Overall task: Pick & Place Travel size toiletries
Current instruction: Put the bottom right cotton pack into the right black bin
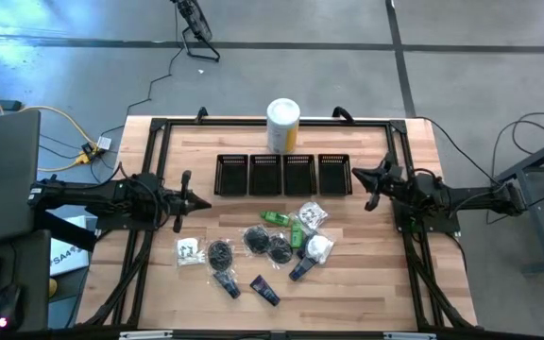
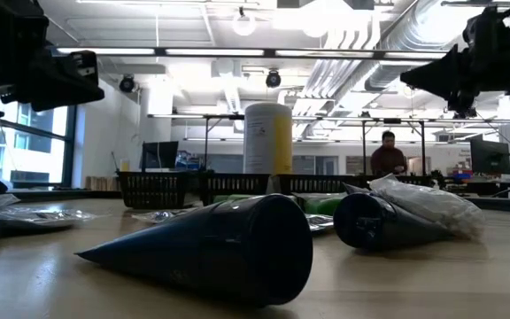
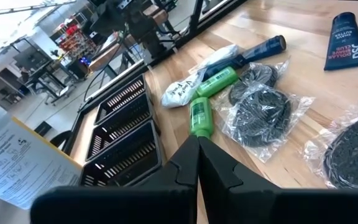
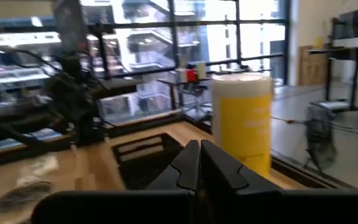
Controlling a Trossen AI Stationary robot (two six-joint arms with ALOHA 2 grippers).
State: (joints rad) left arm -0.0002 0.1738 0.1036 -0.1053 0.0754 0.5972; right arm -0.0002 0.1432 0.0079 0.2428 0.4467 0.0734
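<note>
The travel size toiletries lie loose on the wood near the table's near edge. There are dark blue tubes [image 1: 264,290] [image 3: 347,42], bright green bottles [image 1: 274,218] [image 3: 200,116], black bagged bundles [image 1: 256,238] [image 3: 260,112] and clear sachets [image 1: 189,250]. My left gripper [image 1: 199,201] [image 3: 197,140] hovers shut above the table, left of the pile. My right gripper [image 1: 359,178] [image 4: 199,144] hovers shut by the rightmost bin, far-right of the pile. Neither gripper holds anything.
Four black mesh bins [image 1: 283,175] [image 3: 126,137] stand in a row beyond the pile. The white-and-yellow canister [image 1: 282,126] [image 4: 241,121] stands behind them at the far edge. A black frame rail [image 1: 144,236] runs around the work area. A person [image 2: 388,155] sits far off in the room.
</note>
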